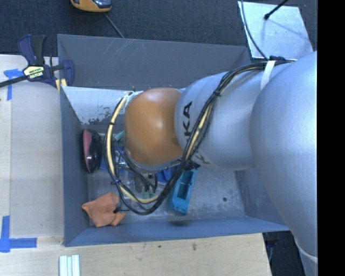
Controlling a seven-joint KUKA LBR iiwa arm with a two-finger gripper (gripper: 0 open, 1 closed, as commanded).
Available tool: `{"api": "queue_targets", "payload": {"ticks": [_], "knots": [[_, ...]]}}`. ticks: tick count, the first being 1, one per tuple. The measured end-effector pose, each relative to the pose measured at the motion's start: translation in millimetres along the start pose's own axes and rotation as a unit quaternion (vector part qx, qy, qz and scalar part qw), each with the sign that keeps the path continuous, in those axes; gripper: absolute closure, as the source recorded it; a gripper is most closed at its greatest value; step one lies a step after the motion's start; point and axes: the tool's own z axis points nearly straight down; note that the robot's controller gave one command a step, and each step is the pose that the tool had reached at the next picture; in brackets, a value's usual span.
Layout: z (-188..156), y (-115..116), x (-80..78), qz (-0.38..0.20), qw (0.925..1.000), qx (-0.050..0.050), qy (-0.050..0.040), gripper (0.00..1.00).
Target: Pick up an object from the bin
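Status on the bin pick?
Pincer low in the bin, open or shut unclear. Nearest: blue block, orange rag, dark oval thing. No hold visible.

Orange cover (153,126) and cables (111,145) sit over the middle of the bin (161,59); you can't make out what lies beneath.
Blue thing (182,198): upper end under the arm, kind unclear.
Dark oval thing (91,152), pink-edged, by the left wall: you can't tell what it is.
Orange crumpled thing (101,210): a cable crosses its right side.
Yellow thing (91,4): cut by the top edge.
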Motion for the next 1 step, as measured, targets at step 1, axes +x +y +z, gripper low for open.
{"api": "queue_targets", "payload": {"ticks": [1], "knots": [[-4.5, -0.8, -2.2, 0.002, 1.0000, -0.001, -0.0039, 0.00]]}}
